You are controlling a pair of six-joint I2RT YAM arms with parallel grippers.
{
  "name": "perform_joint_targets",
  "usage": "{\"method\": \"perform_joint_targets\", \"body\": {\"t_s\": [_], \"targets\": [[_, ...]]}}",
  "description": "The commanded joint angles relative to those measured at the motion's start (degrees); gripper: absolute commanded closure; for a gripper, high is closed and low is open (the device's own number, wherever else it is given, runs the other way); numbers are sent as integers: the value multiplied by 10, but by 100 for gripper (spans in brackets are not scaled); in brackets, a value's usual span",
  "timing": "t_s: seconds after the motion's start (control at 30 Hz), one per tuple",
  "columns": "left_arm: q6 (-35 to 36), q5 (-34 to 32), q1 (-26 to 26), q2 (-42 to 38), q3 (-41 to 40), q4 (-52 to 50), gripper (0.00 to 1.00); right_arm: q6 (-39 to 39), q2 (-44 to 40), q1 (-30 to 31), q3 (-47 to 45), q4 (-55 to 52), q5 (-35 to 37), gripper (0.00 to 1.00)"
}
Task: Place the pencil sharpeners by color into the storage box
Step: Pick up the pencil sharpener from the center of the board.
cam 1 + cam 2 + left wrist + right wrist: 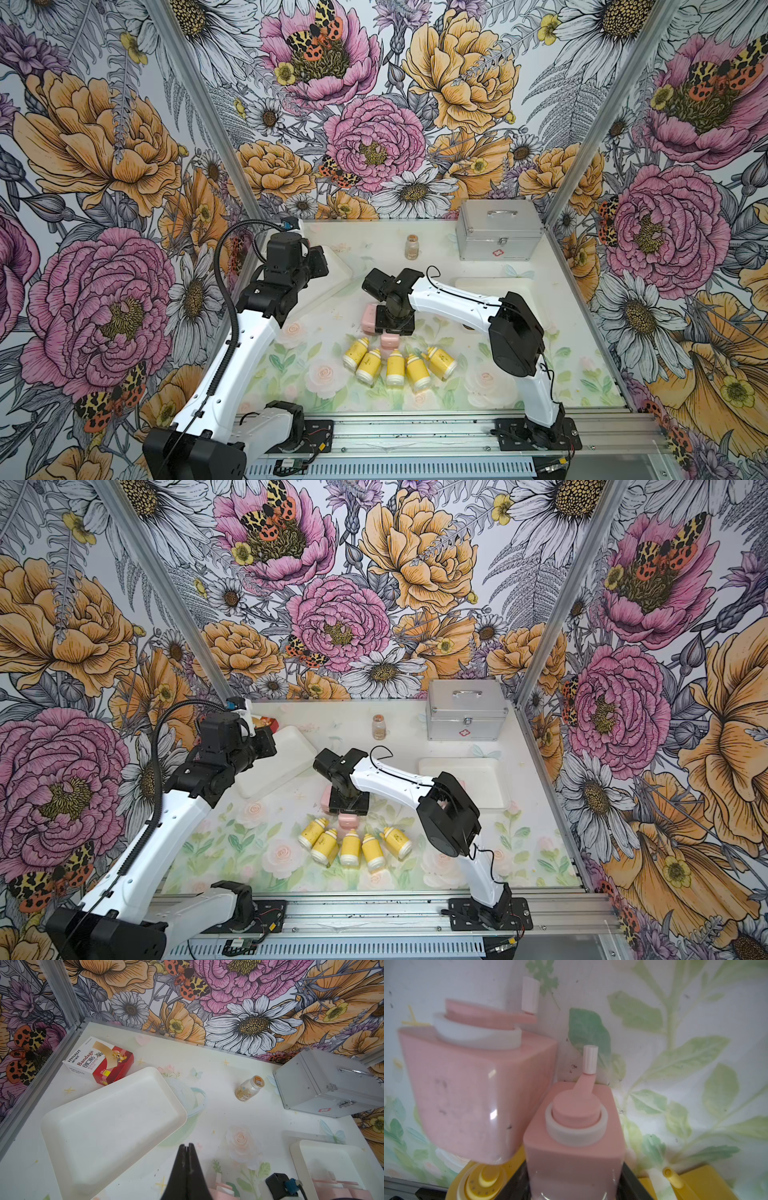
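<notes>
Left end effector [188,1147] pinched together, empty. Right end effector [574,1176] clamped on pink sharpener [571,1147].

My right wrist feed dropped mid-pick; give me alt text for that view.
The right hand grips a pink sharpener between its black fingers, crank end toward the camera. A second pink sharpener, blurred, is close beside it over the leafy mat; yellow sharpeners partly show by the fingers.
</notes>
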Motion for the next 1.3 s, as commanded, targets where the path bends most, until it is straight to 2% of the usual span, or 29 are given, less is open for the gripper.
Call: {"method": "perform_joint_targets", "body": {"t_s": [0.0,0.67,0.87,1.27], "targets": [[8,2,4,-10,7,2,100,-22,16,-7,-25,2,29,54],[11,-5,-5,-12,6,1,100,-181,-52,-67,-8,-87,82,56],[14,-11,-11,-12,5,1,100,-226,-54,-97,-9,-94,77,56],[16,-17,-16,-9,5,0,100,-293,-59,-116,1,-96,67,56]]}}
